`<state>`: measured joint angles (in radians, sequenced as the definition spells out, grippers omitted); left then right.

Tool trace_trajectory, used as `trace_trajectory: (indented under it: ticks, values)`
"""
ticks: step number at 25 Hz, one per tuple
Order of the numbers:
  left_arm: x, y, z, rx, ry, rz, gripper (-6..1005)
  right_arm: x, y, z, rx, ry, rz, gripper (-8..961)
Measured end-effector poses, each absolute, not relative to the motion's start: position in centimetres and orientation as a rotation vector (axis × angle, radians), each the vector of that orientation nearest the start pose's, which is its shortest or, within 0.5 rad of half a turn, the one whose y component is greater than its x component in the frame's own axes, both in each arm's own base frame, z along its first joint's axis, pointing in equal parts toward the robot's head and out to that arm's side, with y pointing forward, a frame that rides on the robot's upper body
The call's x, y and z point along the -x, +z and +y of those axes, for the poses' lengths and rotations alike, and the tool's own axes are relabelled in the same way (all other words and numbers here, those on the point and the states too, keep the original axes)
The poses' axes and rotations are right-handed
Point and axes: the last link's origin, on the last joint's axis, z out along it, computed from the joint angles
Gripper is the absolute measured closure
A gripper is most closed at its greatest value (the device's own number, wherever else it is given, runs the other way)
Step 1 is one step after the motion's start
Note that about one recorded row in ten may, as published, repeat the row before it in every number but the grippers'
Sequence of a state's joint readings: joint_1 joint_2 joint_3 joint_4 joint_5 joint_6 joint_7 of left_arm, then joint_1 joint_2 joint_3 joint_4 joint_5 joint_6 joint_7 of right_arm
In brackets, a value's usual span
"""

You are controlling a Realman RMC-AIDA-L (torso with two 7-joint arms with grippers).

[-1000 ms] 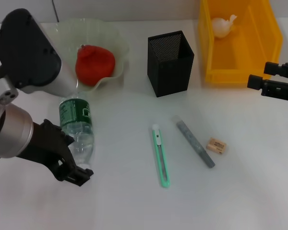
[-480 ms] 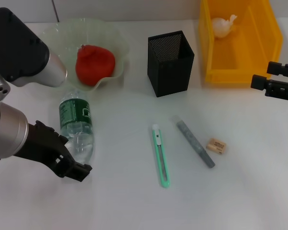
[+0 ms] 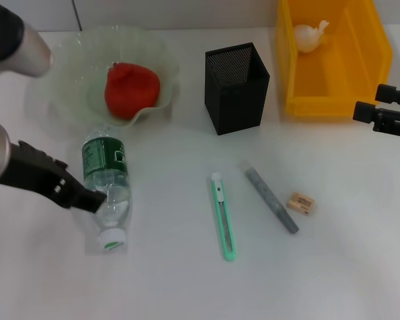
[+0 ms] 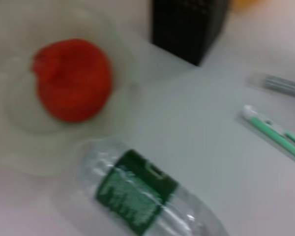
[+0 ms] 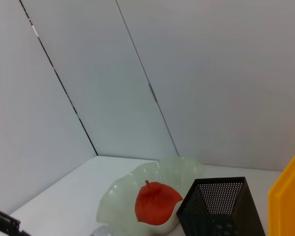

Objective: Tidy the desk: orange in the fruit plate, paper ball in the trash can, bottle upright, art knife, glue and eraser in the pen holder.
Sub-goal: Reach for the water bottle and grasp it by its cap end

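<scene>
A clear bottle (image 3: 108,190) with a green label lies on its side on the white desk, white cap toward me. My left gripper (image 3: 85,195) is low at the bottle's left side. The left wrist view shows the bottle (image 4: 137,196) and the orange (image 4: 71,78) close by. The orange (image 3: 131,89) sits in the pale green fruit plate (image 3: 60,73). A green art knife (image 3: 223,217), a grey glue stick (image 3: 271,197) and a tan eraser (image 3: 301,203) lie in front of the black mesh pen holder (image 3: 237,87). My right gripper (image 3: 389,103) is open and empty at the right edge.
A yellow bin (image 3: 370,63) at the back right holds a white paper ball (image 3: 309,37). The right wrist view shows the plate (image 5: 123,196), the orange (image 5: 157,201), the pen holder (image 5: 221,206) and grey walls behind.
My left arm has swung left and back, uncovering the bottle's cap end. The bottle still lies on its side. My right gripper has drifted slightly right.
</scene>
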<state>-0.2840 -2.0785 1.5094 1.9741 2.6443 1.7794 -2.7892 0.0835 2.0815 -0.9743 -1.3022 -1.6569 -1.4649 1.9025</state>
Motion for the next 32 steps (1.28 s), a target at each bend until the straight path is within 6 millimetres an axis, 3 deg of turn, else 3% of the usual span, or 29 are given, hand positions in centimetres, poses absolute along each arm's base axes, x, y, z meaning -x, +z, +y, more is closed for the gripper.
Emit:
trace_trajectory:
  ticks: [13,32]
  values:
    - [16.0,5.7,29.4,2.394,0.443,-0.971,171,-26.5,8.3,28.1,2.371,0.777,0.922,125]
    - [17.7,5.3,28.2,2.345,0.464,-1.095,240,-26.3,8.5,28.1,2.399,0.759,0.863,125]
